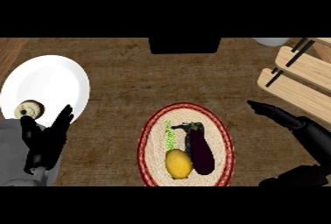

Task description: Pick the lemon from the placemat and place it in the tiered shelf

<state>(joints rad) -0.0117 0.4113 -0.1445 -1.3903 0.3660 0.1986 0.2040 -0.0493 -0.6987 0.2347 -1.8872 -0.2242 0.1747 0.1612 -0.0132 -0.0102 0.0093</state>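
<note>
A yellow lemon [179, 163] lies on the oval woven placemat [154, 131] with a red rim, near its lower middle. A dark purple eggplant [200, 148] lies right beside the lemon, and a green sprig [170, 135] sits above it. The wooden tiered shelf [304, 76] stands at the upper right. My right hand [304, 135] hovers open to the right of the placemat, fingers stretched to the left, apart from the lemon. My left hand [44, 140] rests open at the lower left, fingers up.
A white plate [55, 83] at the left holds a small round brownish item [29, 109]. A dark block [185, 45] sits at the counter's far edge, with a pale rounded object [270, 41] beside the shelf.
</note>
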